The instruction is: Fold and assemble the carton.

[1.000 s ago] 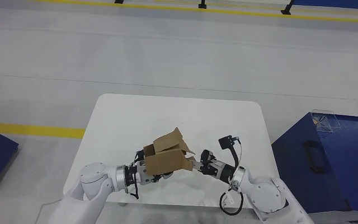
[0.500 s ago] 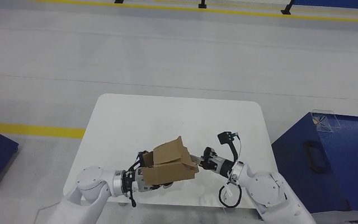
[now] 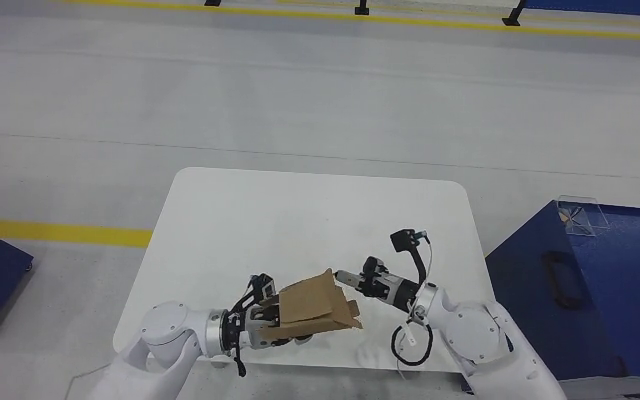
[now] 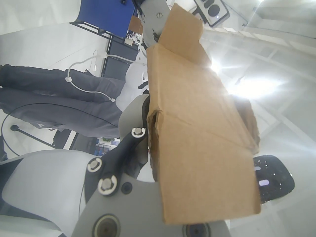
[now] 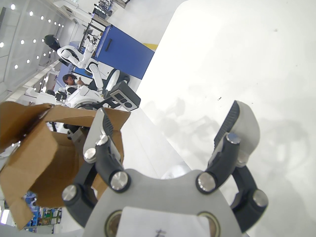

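Carton (image 3: 318, 305), brown, sits clamped in left claw (image 3: 270, 318); right claw (image 5: 170, 117) gapes alongside.

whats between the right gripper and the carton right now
Nothing. In the right wrist view the open right gripper has one finger right at the flap of the carton; whether they touch is unclear.

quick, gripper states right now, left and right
Left gripper: shut on the carton.
Right gripper: open, holding nothing.
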Controlling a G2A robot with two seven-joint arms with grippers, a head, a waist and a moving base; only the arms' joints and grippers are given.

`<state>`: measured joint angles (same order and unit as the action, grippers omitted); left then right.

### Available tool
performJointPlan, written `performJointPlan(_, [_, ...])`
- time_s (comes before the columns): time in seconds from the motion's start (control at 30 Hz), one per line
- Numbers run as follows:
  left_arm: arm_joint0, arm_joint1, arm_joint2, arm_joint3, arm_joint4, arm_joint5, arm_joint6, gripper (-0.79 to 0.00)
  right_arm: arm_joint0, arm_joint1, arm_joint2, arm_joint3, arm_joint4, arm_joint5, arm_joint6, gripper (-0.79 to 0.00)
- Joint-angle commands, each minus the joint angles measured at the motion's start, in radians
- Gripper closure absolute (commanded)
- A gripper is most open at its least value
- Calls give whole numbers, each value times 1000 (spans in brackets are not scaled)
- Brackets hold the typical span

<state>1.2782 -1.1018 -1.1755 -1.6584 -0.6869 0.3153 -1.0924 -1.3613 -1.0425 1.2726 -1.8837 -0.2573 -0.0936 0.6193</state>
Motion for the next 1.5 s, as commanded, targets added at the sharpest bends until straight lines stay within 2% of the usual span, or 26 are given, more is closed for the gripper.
performJointPlan(0.0, [-6,-1,4,7,-8,13,15,0,-19,3,36,-18,13,-7,-16,-785])
performJointPlan(0.13, [-18,-3,20,21,-23,49,36,0,-70,8,88,-74,60,-64,-27,-785])
performJointPlan(0.27, [-36,-5,33,31,-51,104,59,0,-101,12,99,-97,44,-88,-13,-785])
performJointPlan(0.77, [-35,-1,50,20,-41,87,73,0,-26,-2,-12,-10,1,-41,27,-785])
performJointPlan(1.07, [-35,1,56,20,-45,78,77,0,-8,-7,-34,14,12,-49,32,-785])
performJointPlan(1.47, [-37,-2,35,40,-109,41,138,0,-91,7,90,-38,61,-89,7,-785])
